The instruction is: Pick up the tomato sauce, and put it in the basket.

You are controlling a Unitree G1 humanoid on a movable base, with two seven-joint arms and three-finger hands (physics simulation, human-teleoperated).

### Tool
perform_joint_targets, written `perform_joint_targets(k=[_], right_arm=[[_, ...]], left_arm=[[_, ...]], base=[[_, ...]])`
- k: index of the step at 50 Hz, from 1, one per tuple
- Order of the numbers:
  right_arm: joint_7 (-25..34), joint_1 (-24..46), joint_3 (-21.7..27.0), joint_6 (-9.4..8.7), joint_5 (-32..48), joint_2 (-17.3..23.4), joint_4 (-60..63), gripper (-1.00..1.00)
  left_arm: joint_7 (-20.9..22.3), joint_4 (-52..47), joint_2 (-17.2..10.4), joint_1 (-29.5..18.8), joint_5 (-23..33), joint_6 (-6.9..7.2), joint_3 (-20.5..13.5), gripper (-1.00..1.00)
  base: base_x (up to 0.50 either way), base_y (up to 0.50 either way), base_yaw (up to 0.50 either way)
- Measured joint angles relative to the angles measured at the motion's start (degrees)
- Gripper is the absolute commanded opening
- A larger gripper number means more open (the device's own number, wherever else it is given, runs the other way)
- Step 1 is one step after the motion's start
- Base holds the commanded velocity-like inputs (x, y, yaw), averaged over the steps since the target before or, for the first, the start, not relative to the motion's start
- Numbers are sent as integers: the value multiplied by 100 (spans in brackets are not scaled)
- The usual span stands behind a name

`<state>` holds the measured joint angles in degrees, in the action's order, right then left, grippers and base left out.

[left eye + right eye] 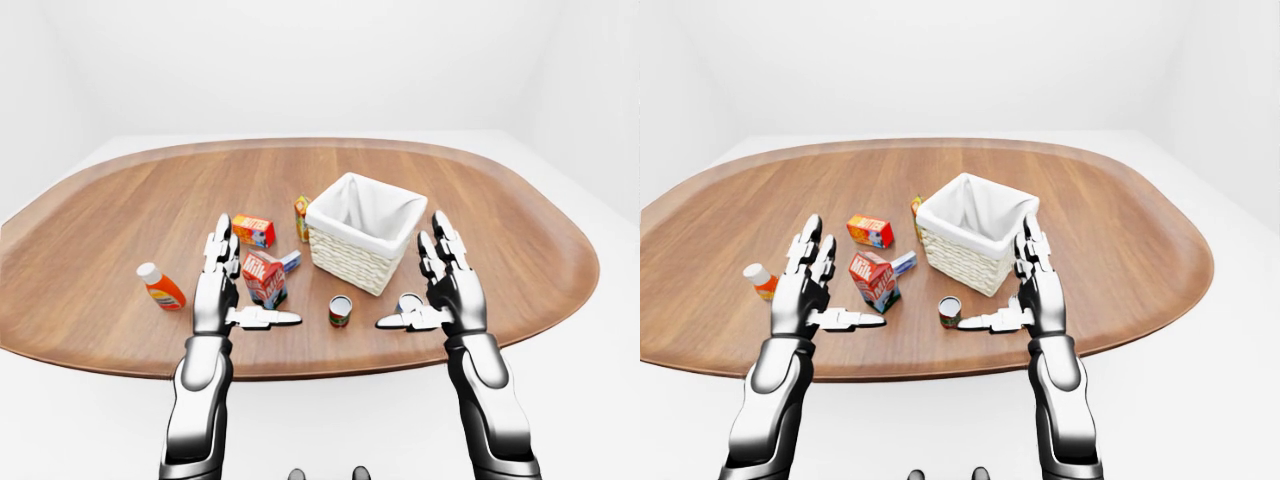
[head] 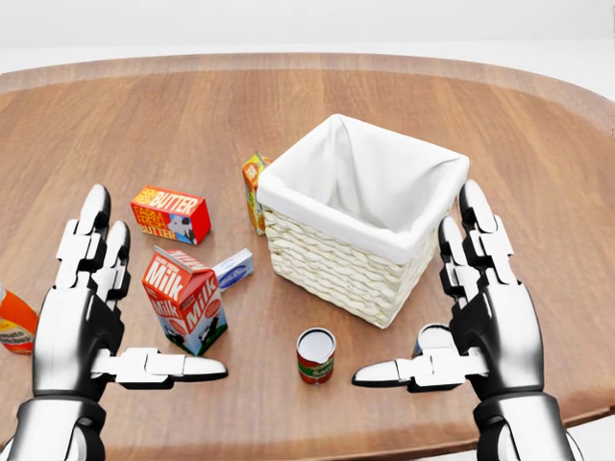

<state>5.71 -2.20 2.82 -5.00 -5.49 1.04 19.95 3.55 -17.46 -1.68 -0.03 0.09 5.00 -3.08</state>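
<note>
Left-eye view alone shows whole orange bottle [image 1: 160, 287].

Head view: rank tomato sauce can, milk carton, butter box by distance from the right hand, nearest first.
From the right hand:
1. Tomato sauce can, just left of its thumb tip, below the basket.
2. Milk carton, farther left, beside the left hand.
3. Butter box, upper left, farthest.
</note>
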Motion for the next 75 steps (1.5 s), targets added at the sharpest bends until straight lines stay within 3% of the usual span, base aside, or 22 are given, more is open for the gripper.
perform_joint_targets(k=[26, 40, 64, 75], right_arm=[[12, -42, -12, 0, 18, 0, 10, 100], [-107, 24, 10, 0, 64, 6, -42, 100], [22, -73, -34, 0, -97, -15, 162, 100], [-50, -26, -31, 0, -53, -16, 84, 100]], left_arm=[[5, -5, 19, 29, 19, 0, 27, 100], [9, -21, 28, 31, 22, 0, 33, 100], [12, 26, 18, 13, 27, 0, 28, 100], [15, 12, 17, 10, 29, 0, 29, 100]], base=[[0, -49, 0], [0, 0, 0], [38, 0, 0], [1, 0, 0]])
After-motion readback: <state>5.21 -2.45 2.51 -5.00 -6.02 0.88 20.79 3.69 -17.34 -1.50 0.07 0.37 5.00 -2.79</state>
